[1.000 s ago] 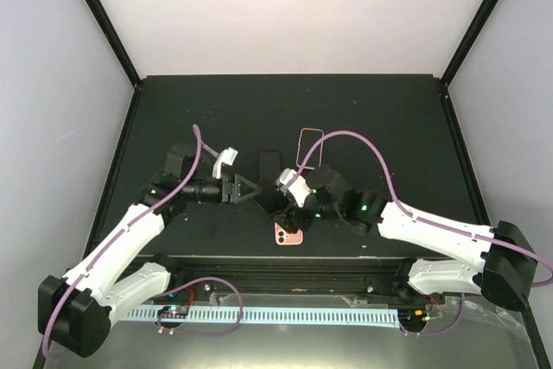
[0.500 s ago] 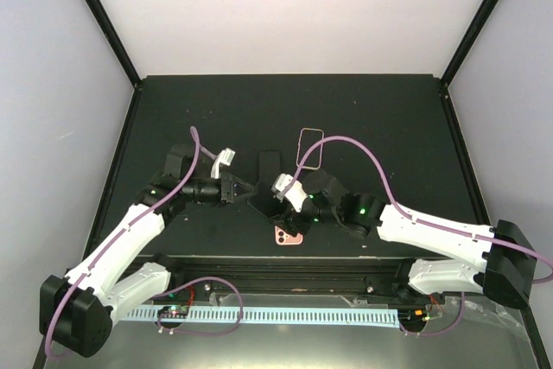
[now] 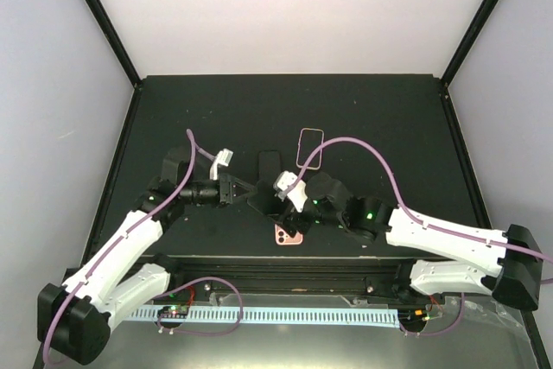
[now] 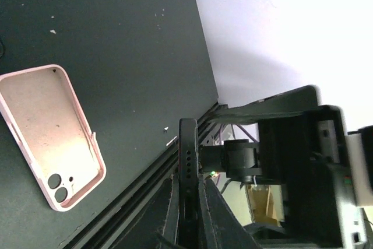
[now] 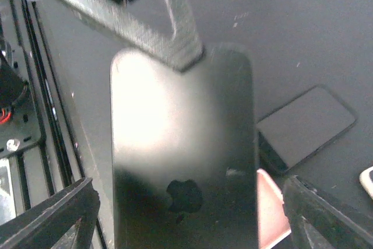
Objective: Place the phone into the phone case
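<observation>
While held aloft, phone (image 5: 183, 155): raised just beyond the pink case (image 3: 289, 235), back showing.
Left gripper (image 3: 242, 189): clamped shut on phone's end edge.
Right gripper (image 5: 186, 217): spread wide, flanking phone, not touching.
Risk: thin edge pinch only, so could pivot or slip and land askew of the pink case.

phones: 2 — black phone (image 5: 183, 161) with apple logo raised at centre, dark phone (image 3: 270, 164) flat on the worktop (image 3: 389, 118) just beyond it | phone cases: 2 — pink case (image 4: 49, 132) near edge, pale-rimmed case (image 3: 309, 146) far centre | robot arms: 2 — left arm (image 3: 130, 239), right arm (image 3: 441, 235) | hands: 2, one per arm — left hand (image 3: 244, 189), right hand (image 3: 278, 206)
</observation>
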Controlling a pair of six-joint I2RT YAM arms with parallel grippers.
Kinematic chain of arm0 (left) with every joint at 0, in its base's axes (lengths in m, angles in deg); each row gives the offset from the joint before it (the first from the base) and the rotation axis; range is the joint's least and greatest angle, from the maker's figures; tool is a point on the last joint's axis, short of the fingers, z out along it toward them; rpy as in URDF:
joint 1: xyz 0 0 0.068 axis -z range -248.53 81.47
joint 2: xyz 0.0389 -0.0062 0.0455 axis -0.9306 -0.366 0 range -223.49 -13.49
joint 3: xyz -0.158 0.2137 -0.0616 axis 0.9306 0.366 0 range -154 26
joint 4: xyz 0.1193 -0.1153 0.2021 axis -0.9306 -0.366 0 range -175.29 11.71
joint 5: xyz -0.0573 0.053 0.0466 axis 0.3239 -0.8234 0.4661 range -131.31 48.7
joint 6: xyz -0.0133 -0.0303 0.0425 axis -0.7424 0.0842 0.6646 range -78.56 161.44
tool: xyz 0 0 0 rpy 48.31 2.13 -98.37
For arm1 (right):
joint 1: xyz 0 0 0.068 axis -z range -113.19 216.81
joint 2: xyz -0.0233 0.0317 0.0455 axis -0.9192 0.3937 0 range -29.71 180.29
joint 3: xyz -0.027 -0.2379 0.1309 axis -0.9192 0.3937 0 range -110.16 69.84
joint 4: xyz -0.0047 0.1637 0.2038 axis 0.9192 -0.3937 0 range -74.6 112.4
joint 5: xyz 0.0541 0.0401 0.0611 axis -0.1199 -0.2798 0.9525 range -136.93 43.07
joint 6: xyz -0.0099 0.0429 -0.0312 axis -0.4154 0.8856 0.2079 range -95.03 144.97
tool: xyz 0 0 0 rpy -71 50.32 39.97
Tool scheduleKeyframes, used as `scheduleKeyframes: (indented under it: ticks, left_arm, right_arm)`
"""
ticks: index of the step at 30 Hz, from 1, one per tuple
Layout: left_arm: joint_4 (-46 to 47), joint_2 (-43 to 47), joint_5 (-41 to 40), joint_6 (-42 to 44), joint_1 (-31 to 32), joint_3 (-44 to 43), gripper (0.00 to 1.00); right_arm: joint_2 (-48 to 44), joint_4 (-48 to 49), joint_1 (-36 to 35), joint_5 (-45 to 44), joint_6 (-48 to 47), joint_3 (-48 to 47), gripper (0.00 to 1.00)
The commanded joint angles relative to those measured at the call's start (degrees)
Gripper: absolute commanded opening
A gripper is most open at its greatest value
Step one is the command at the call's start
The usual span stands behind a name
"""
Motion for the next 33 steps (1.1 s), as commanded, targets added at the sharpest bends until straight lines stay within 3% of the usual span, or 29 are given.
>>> scheduleKeyframes:
  ticks: [1, 7, 17, 20, 23, 33]
  left_arm:
    - [1.5, 1.7, -0.8, -0.6, -0.2, -0.4, 0.02]
    - [1.9, 2.5, -1.3, -2.9, -0.8, -0.4, 0.02]
    - [0.8, 6.3, -5.3, -21.3, -2.3, 2.7, 0.02]
    - [-0.5, 8.8, -7.9, -26.3, -2.4, 4.1, 0.02]
    - [-0.7, 10.8, -8.6, -30.2, -2.5, 5.9, 0.02]
    - [-3.9, 14.7, -8.7, -35.8, -2.6, 7.5, 0.01]
  right_arm:
    - [-3.2, 1.9, -0.5, -4.1, -1.1, -4.0, 0.87]
    - [-3.5, 0.1, -2.7, -6.1, -2.8, -5.4, 0.84]
    - [1.1, 8.3, -14.9, -28.4, -19.1, -3.0, 0.75]
    - [3.8, 8.2, -16.2, -29.6, -23.0, -3.5, 0.72]
    - [6.4, 9.7, -17.4, -32.7, -26.0, -3.4, 0.56]
    - [11.7, 10.9, -20.2, -34.2, -28.9, -4.5, 0.49]
